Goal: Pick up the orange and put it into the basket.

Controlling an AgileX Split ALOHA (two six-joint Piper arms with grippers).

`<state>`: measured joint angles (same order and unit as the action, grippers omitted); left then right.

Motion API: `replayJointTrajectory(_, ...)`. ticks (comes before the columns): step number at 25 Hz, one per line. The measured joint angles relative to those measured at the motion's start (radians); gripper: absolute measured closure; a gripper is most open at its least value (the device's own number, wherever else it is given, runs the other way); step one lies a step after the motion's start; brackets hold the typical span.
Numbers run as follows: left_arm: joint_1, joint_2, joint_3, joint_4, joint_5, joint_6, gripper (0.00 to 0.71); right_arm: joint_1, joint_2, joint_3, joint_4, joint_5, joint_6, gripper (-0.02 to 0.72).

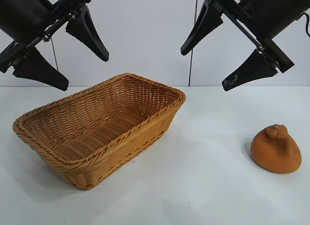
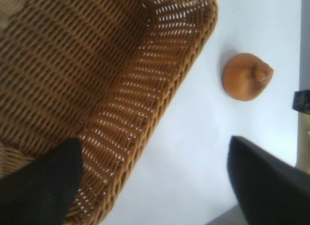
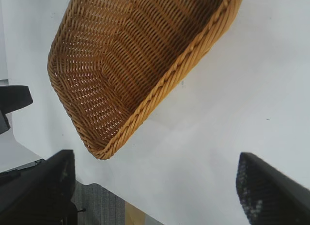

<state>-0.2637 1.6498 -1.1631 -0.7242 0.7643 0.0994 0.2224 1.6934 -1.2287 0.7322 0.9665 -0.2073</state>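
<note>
A plain white surface (image 1: 203, 186) is carrying a rectangular tan-brown woven wicker basket (image 1: 99, 126) with sloping sides. Above the basket's left end, the left tool (image 1: 60, 53) is hanging with its black fingers spread apart. Up and to the basket's right, the right tool (image 1: 218, 53) is hovering likewise spread, gripping nothing. The dull orange, pear-like lump of an orange (image 1: 276, 149) is sitting well right of the basket.

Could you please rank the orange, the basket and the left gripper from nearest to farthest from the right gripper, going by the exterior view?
1. The orange, on the table below the right gripper, slightly right.
2. The basket, lower left of it.
3. The left gripper, raised above the basket's far end.
</note>
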Motion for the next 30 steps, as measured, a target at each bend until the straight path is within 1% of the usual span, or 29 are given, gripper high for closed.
replayJointTrajectory(21,0.000,0.000,0.000,0.001,0.000,0.000,0.128,0.000,0.000,0.000,0.000,-0.001,0.000,0.085)
replayJointTrajectory(30,0.005,-0.001,0.000,0.001,-0.024,0.000,0.128,0.000,0.000,0.000,0.000,-0.001,0.000,0.085)
